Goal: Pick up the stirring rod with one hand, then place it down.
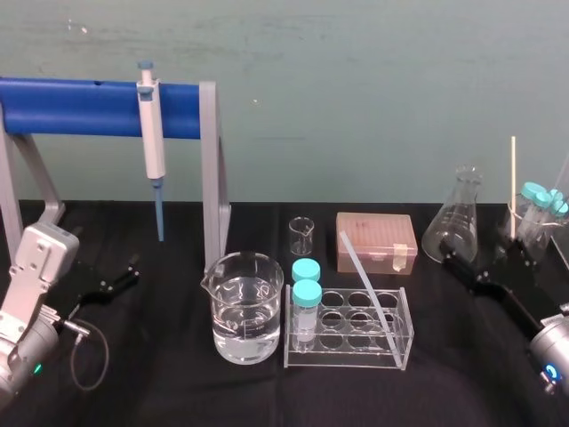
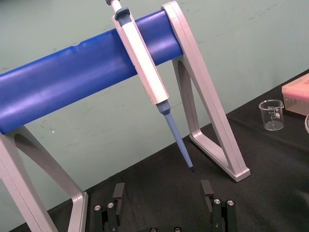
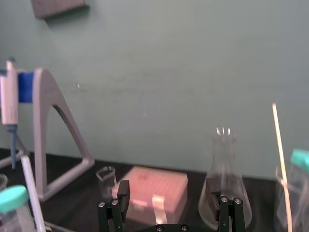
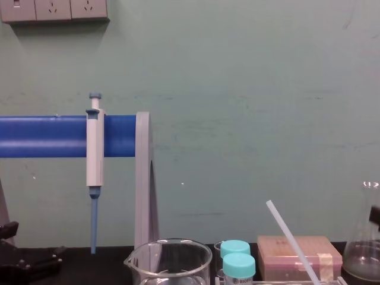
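Note:
The stirring rod (image 1: 364,276) is a translucent white stick leaning in the clear tube rack (image 1: 391,351), its upper end tilted up and toward the left. It also appears in the chest view (image 4: 290,236) and in the right wrist view (image 3: 30,186). My right gripper (image 1: 489,260) hovers to the right of the rack, near the conical flask. It is open (image 3: 174,212), with nothing between its fingers and well apart from the rod. My left gripper (image 1: 120,276) rests open at the far left (image 2: 164,203), facing the pipette stand.
A water-filled beaker (image 1: 244,307) stands left of the rack, which holds two teal-capped tubes (image 1: 307,294). Behind are a small beaker (image 1: 301,236), a pink tip box (image 1: 376,242) and a conical flask (image 1: 458,218). A pipette (image 1: 153,142) hangs on the blue stand (image 1: 80,107). A thin pale stick (image 1: 513,187) stands at the far right.

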`<action>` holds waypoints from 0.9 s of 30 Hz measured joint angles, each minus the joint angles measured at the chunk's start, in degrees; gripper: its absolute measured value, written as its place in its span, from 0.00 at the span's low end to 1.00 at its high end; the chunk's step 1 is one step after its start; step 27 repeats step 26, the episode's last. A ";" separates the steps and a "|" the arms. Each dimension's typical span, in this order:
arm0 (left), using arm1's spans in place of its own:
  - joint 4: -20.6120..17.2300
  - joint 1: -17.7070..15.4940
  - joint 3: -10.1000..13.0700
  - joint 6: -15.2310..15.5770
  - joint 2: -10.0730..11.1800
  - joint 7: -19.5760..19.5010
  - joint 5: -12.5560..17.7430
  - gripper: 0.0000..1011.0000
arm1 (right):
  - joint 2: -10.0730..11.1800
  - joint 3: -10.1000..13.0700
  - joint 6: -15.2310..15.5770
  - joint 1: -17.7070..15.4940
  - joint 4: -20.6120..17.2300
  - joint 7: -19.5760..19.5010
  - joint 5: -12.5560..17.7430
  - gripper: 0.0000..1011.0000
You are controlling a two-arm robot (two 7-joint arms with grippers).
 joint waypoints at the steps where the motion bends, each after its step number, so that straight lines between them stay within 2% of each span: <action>1: 0.00 0.00 0.00 0.00 0.00 0.00 0.00 0.99 | -0.25 -0.03 0.91 0.16 0.77 0.04 0.07 0.99; 4: 0.00 0.00 0.00 -0.01 0.00 0.00 0.00 0.99 | -0.55 -0.25 2.44 0.62 2.23 0.39 -0.01 0.99; 27: 0.00 0.00 0.00 0.00 0.00 0.00 0.00 0.99 | -0.44 -0.10 1.78 0.36 1.47 0.24 -0.03 0.99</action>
